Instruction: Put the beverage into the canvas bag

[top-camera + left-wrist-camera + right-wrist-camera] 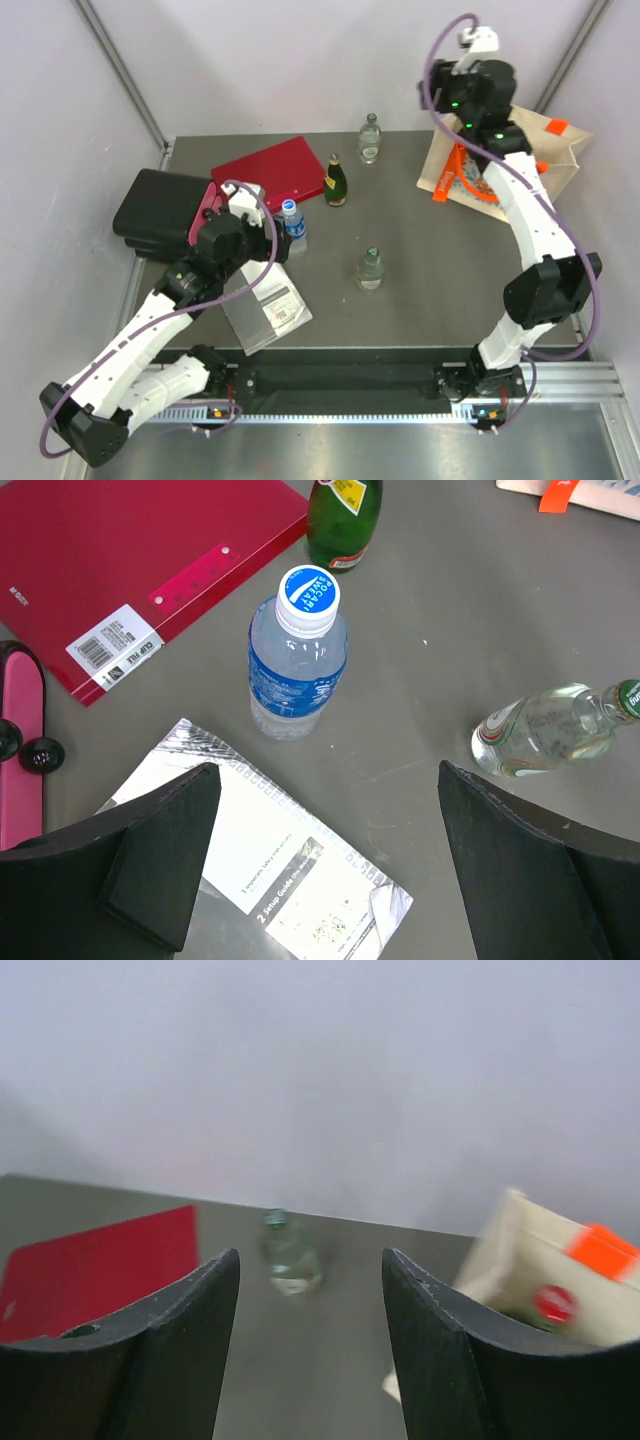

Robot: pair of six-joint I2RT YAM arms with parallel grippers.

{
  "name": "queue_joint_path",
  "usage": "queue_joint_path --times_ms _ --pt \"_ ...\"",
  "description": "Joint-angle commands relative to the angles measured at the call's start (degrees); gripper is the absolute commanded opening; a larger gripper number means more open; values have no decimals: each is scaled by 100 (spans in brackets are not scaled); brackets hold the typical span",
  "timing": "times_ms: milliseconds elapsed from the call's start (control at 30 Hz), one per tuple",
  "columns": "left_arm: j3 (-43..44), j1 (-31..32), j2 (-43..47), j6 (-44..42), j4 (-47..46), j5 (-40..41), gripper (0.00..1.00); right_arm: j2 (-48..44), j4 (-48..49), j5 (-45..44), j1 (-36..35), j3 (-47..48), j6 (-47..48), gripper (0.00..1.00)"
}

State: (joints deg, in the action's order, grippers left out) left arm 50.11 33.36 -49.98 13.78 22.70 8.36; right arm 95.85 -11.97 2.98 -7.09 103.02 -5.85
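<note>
Several bottles stand on the grey table: a clear plastic bottle with a blue label [292, 222] [297, 655], a dark green bottle [336, 182] [342, 520], a clear glass bottle mid-table [370, 268] [545, 728] and one at the back [370, 138] [290, 1252]. The beige canvas bag [520, 165] [520, 1250] with orange handles lies at the back right; a red round cap [553, 1303] shows in its mouth. My left gripper [272, 240] [330, 860] is open and empty, just short of the blue-label bottle. My right gripper [436, 98] [310, 1260] is open and empty, raised by the bag's left edge.
A red folder [270, 170] [110, 570] lies at the back left beside a black case [155, 212]. A silver-edged setup guide sheet [265, 310] [290, 870] lies under my left gripper. Grey walls close the back and sides.
</note>
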Motion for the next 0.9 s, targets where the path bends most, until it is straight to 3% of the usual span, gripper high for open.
queue_joint_path --times_ms 0,133,367,533,867 --pt "8 21 128 -7 -266 -98 94 82 702 -263 -722 78 241 61" --pt "-10 21 137 -7 -283 -107 94 898 845 -395 -1135 270 259 78" --pt "8 21 49 -7 -275 -150 94 2393 1117 -718 -1453 1403 845 94" --pt "-1 30 -21 -33 -275 -89 94 3272 1399 -1063 -1471 1940 1032 96" --pt "-1 30 -144 -60 -266 -54 94 4187 2040 -868 -1470 2336 1138 86"
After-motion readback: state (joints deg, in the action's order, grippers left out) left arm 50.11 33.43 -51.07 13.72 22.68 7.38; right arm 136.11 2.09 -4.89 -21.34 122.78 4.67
